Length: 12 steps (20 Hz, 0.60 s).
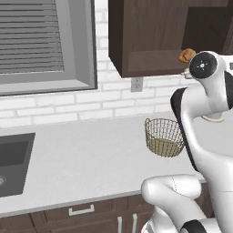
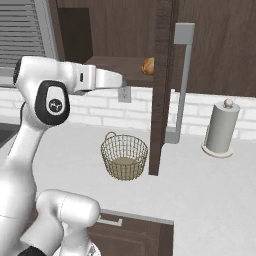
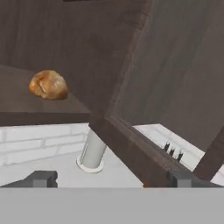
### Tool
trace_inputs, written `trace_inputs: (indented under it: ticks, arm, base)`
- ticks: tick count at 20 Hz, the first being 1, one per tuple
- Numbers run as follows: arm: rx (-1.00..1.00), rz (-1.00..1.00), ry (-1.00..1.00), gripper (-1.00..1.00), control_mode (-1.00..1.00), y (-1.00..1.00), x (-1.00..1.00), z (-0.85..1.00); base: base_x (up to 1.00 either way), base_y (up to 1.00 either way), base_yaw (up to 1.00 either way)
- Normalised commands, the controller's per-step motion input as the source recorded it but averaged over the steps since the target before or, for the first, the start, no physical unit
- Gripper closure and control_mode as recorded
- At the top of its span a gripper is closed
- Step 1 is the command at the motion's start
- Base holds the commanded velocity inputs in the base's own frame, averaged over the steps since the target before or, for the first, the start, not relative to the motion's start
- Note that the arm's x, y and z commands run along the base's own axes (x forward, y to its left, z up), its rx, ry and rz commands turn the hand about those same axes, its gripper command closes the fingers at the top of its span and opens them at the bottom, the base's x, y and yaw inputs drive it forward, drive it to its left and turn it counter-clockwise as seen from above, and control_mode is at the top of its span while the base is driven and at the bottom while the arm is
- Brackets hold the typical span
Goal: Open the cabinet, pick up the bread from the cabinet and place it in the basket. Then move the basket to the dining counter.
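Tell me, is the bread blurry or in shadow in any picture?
Hand view: the bread is biggest and evenly lit, edges a little soft. Left base view: small, at the shelf edge of the cabinet, beside the arm. Right base view: tiny, against the dark inside.

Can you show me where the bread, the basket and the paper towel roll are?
bread [image 3: 48,85], hand view, middle of the roll on the cabinet shelf.
basket [image 2: 124,156], right base view, front wire wall.
paper towel roll [image 2: 221,127], right base view, its side.
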Motion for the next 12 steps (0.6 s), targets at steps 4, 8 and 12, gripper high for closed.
trace_inputs:
  ticks: [4,8,12]
  arm:
    - [0.03,0.14,0.16,-1.00,-1.00,0.00,1.00,0.01]
    - [0.06,0.15,0.17,-1.00,-1.00,0.00,1.00,0.00]
    - [0.05,0.13,0.13,-1.00,-1.00,0.00,0.95,0.00]
  base:
    - [0.00,0.00,0.00]
    - [0.00,0.00,0.00]
    - [0.00,0.00,0.00]
